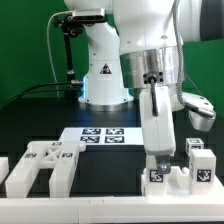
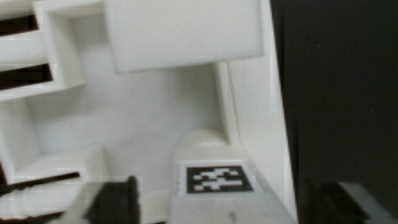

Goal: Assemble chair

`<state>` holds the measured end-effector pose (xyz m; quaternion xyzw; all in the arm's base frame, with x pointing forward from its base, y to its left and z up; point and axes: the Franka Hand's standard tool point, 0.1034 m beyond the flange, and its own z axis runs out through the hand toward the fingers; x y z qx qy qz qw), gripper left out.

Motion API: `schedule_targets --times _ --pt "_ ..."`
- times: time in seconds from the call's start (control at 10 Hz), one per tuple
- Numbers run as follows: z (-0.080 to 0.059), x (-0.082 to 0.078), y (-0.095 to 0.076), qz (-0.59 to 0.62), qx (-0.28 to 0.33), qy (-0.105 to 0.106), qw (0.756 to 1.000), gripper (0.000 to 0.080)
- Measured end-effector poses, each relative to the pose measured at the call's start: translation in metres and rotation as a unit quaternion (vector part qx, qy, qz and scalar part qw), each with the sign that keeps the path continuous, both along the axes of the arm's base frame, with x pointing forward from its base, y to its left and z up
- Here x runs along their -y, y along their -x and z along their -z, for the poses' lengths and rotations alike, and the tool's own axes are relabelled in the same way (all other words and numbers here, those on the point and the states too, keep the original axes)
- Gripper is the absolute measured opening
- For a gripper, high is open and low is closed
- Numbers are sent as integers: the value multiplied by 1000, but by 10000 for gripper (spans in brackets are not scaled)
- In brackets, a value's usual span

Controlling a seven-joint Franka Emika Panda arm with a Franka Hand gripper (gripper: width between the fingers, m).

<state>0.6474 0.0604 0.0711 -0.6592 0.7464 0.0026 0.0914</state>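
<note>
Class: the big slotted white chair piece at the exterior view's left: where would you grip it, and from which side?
Probably from above, pinching one narrow bar of the chair piece: it lies flat, leaving that bar's two sides free.

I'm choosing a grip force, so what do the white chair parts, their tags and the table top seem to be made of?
The chair parts look like hard white plastic, smooth and faintly glossy: uniform colour, thick walls, crisp edges. The tags look like matte printed paper or stickers, lying flat. The table top is matte black, almost without reflections; cloth or board, unclear.
</note>
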Motion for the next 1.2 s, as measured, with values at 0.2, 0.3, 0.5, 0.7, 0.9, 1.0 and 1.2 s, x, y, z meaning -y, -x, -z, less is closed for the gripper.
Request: schedule_targets --times 0.2,0.3,0.5,0.7,0.9,1.0,1.2 --pt "2 7 0 -189 27 28 981 585" --pt "4 6 3 -259 33 36 965 638" --pt "5 7 6 -300 46 54 951 646" --pt "5 8 6 -379 52 71 921 649" --pt "3 5 2 -550 53 116 826 649" --pt "3 7 2 -540 51 115 832 649" --pt "4 7 2 -530 50 114 839 397"
